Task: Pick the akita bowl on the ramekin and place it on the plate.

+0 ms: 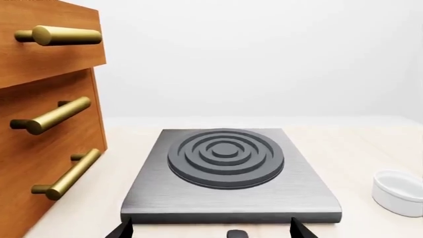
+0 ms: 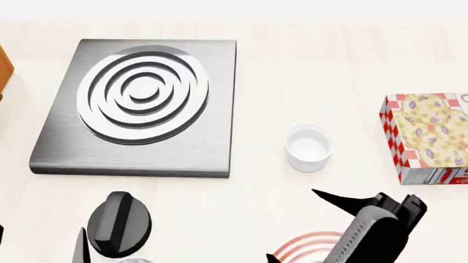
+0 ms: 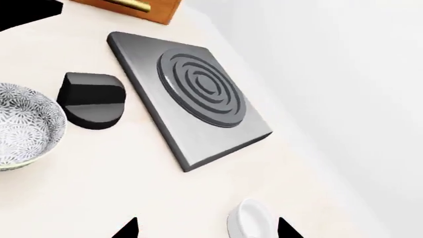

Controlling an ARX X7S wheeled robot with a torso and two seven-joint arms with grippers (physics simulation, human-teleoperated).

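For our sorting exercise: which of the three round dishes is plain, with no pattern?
The ramekin, standing alone right of the hob. The bowl is patterned black-grey, the plate red-ringed.

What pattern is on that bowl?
The bowl has dense black-grey on white pattern; right wrist view.

A patterned akita bowl [image 3: 23,126] sits on the pale counter [image 3: 132,188] just beside a black knob [image 3: 91,99]. A grey stove plate [image 3: 191,94] lies past them; the white ramekin [image 3: 250,220] stands empty beyond the spread gripper [image 3: 206,229] fingertips.
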